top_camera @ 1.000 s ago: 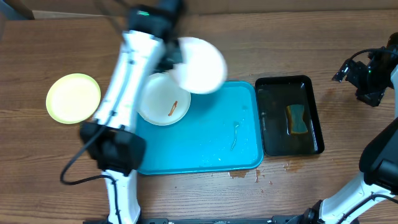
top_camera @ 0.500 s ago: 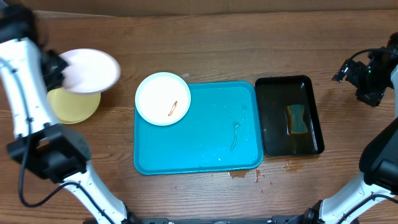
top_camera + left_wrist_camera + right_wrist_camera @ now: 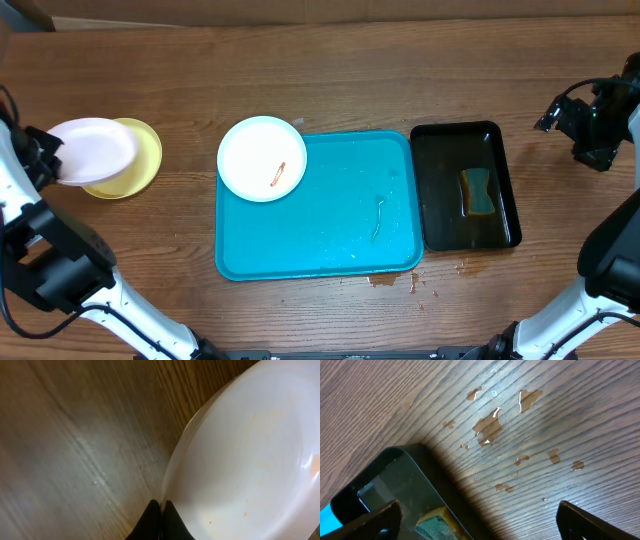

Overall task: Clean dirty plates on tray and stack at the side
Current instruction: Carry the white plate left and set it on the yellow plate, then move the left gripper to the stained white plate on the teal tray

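White plate (image 3: 100, 148) pinched by rim in left gripper (image 3: 161, 509), fingers shut on it; hangs partly over yellow-green plate (image 3: 145, 168), well left of blue tray (image 3: 340, 250). Smeared plate (image 3: 262, 158) on tray's left end, nearer left arm. Right gripper (image 3: 562, 112) spread wide, empty, far right.

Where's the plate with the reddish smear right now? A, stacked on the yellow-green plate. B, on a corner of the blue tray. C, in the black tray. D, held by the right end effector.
B: the smeared plate sits on the blue tray's far left corner, overhanging its rim.
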You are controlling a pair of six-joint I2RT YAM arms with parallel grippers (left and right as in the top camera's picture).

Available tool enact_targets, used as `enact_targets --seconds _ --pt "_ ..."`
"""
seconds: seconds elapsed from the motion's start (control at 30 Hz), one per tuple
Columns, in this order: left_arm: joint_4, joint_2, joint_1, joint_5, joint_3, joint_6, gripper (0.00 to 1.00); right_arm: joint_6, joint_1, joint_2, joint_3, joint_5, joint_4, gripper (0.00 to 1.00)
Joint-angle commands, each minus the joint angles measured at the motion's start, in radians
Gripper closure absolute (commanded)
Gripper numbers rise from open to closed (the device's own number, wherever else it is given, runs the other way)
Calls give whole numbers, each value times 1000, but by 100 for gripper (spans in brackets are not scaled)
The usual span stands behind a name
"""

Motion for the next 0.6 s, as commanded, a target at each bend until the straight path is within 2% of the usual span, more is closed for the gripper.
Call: enact_targets --seconds 0.0,0.17,0.27,0.3,0.33,0.4,0.47,0.57 --pt "67 -18 -14 30 -82 23 96 3 -2 -28 12 -5 3 0" --pt "183 -18 -16 52 -166 23 93 4 -2 -28 12 -5 3 0" --pt "225 -18 -16 89 -195 27 87 4 -2 -28 12 -5 3 0" --pt "236 -18 -17 96 -204 27 83 4 -2 -28 12 -5 3 0" --pt "239 -18 -17 101 -209 27 73 4 -2 -28 12 -5 3 0" --pt "233 -17 -17 127 -209 36 36 4 -2 -28 12 -5 3 0" --pt "232 -17 -19 240 -209 105 29 4 -2 -28 12 -5 3 0" --pt "216 -17 -31 491 -209 249 21 4 -2 -28 12 -5 3 0"
